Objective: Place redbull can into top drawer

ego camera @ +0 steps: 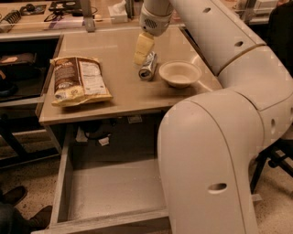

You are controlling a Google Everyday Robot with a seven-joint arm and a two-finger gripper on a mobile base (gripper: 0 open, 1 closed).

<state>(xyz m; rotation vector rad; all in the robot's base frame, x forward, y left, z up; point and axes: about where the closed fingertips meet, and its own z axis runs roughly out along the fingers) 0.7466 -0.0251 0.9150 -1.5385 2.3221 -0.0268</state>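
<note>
The redbull can (148,66) lies on its side on the beige table top (119,98), just left of the white bowl (179,73). My gripper (142,49) hangs from the arm above the table, its tip just above and slightly left of the can's far end, apart from it. The top drawer (110,194) is pulled open below the table's front edge, and its grey bottom is bare. My arm's large white body (215,151) covers the drawer's right part.
A brown chips bag (78,80) lies on the left part of the table. A tissue box (118,11) and small items stand on the counter behind. A cable and a tag (103,139) hang under the table. Shoes (13,194) show at the lower left.
</note>
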